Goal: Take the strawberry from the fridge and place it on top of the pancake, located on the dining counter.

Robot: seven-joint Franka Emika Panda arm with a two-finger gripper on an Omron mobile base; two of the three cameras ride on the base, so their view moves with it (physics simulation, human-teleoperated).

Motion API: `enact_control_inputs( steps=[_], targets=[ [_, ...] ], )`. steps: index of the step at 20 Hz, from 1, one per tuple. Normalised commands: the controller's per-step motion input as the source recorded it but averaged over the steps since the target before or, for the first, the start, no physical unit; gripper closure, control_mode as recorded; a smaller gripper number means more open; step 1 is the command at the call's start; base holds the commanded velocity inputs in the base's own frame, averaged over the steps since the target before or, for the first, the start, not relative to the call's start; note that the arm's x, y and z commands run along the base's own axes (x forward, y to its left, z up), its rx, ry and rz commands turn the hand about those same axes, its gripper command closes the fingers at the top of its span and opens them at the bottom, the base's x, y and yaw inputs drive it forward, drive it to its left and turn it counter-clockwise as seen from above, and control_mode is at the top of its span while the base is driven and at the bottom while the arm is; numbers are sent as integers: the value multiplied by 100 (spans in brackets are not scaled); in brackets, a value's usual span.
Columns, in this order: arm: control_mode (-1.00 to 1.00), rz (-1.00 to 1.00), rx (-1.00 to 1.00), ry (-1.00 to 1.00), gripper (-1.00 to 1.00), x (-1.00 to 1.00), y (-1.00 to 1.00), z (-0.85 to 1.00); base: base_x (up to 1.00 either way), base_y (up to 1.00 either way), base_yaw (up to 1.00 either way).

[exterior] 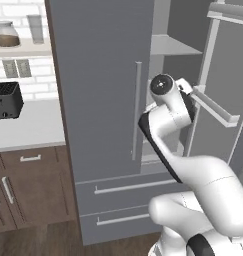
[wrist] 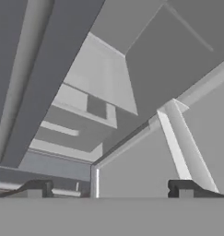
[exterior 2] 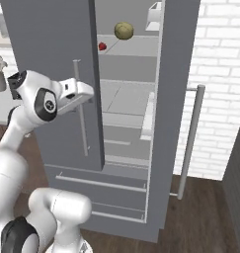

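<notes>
Dark-tipped gripper [wrist: 111, 186] is spread wide and empty at your fridge [exterior 2: 52, 59] opening; strawberry [exterior 2: 102, 46] sits on the upper shelf beside green fruit [exterior 2: 123, 30]. Reaching up, you risk clipping the left door edge

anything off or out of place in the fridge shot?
Nothing stands out. The fridge has its right door swung open, as the task needs; the strawberry and a green fruit sit upright on an upper shelf. Gripper is open and empty.

You see a white brick wall [exterior 2: 220, 74] and dark wood floor [exterior 2: 205, 217]. To your left, brown cabinets [exterior: 28, 190] carry a pale counter [exterior: 28, 130] with a black toaster [exterior: 6, 100].
</notes>
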Motion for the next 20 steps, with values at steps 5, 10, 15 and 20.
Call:
enact_control_inputs(
  steps=[5, 10, 15, 20],
  targets=[
    [-100, 0, 29, -6, -100, 9, 66, -12, 0, 0, 0],
    [-100, 1, 25, -11, -100, 19, 43, -15, 0, 0, 0],
    [-100, 2, 14, -16, -100, 42, 14, -1, 0, 0, 0],
    [-100, 9, 8, -4, -100, 43, 0, 0, 0, 0, 0]
  ],
)
